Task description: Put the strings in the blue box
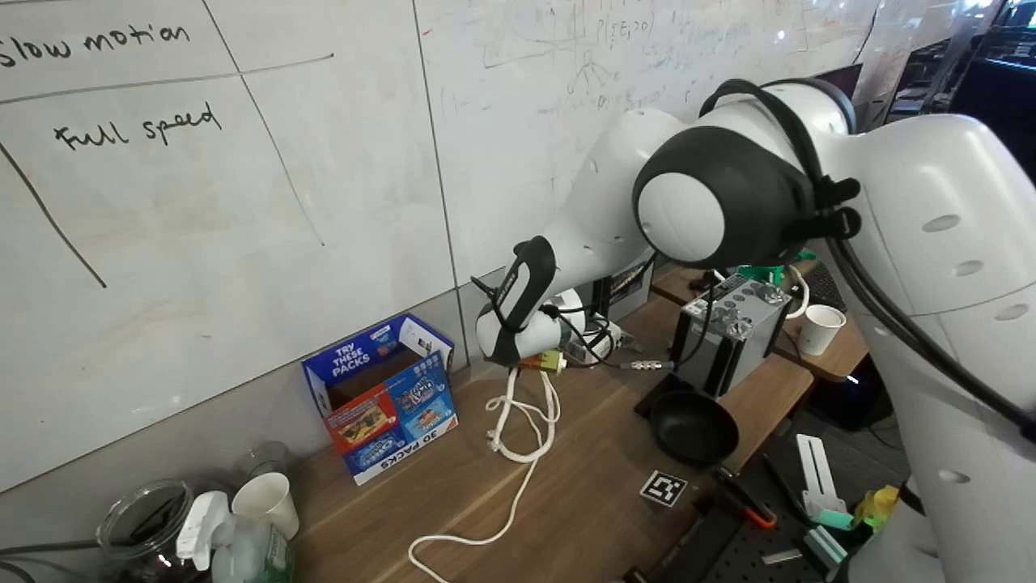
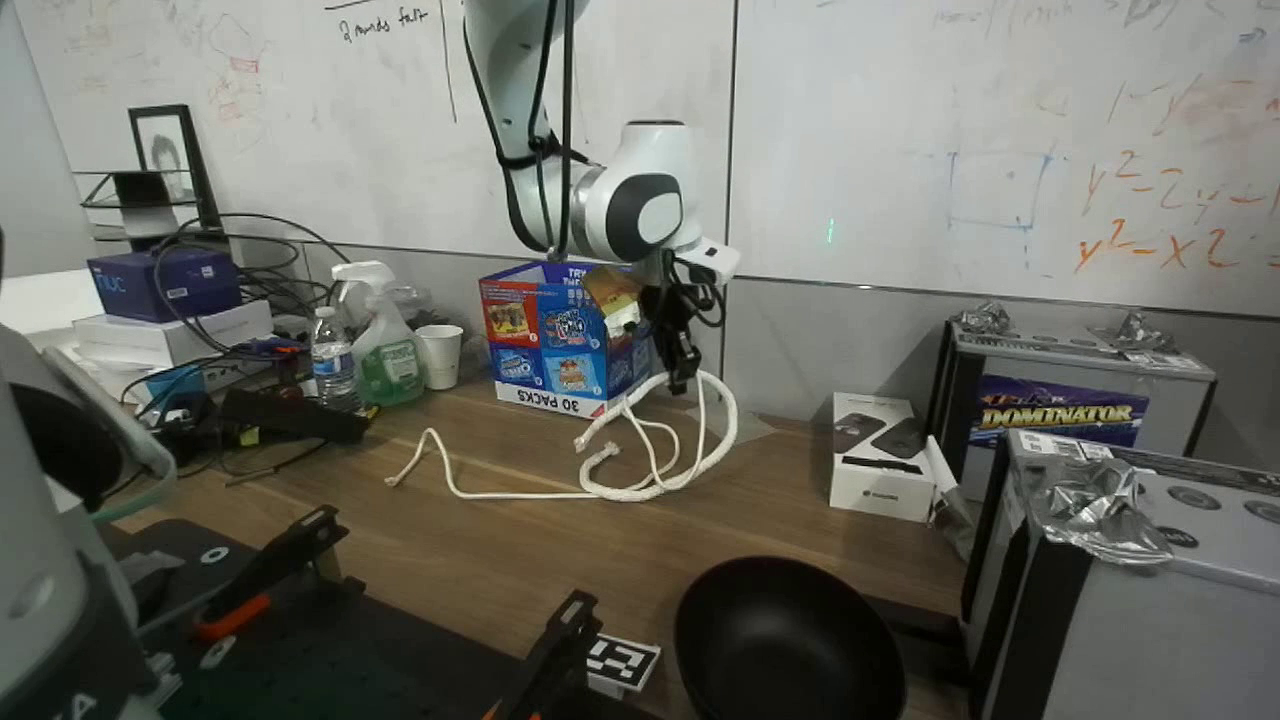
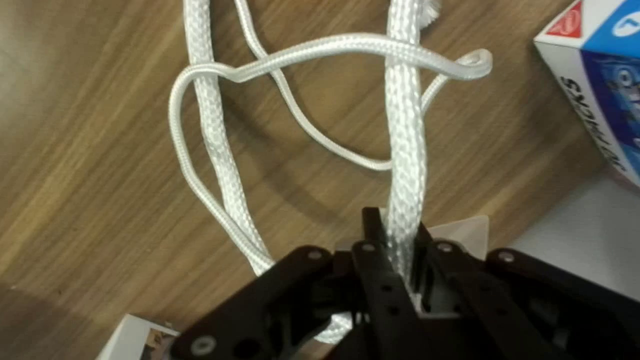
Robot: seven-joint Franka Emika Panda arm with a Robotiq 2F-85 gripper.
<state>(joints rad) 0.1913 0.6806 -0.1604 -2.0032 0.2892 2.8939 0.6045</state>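
1. Gripper [image 3: 398, 225]: jaws narrow, pinching a thick strand of the strings [image 3: 406, 125].
2. Below the jaws: loops of the strings hanging, a thin tail running along the table [image 2: 500, 545] away from them.
3. Box [image 1: 392, 417]: open-topped, to one side of the jaws, strings outside it.
4. Carton [image 2: 880, 487]: on the jaws' opposite side.
5. Pan [image 2: 790, 640]: farther from the jaws.
6. Cup [image 2: 440, 358]: past the box from the jaws.

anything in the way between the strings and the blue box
Nothing separate is visible between the strings, held in the jaws, and the blue box. Only the box's own side wall stands in the way; its top is open, but the strings appear to sit below its rim, so they likely need lifting over it.
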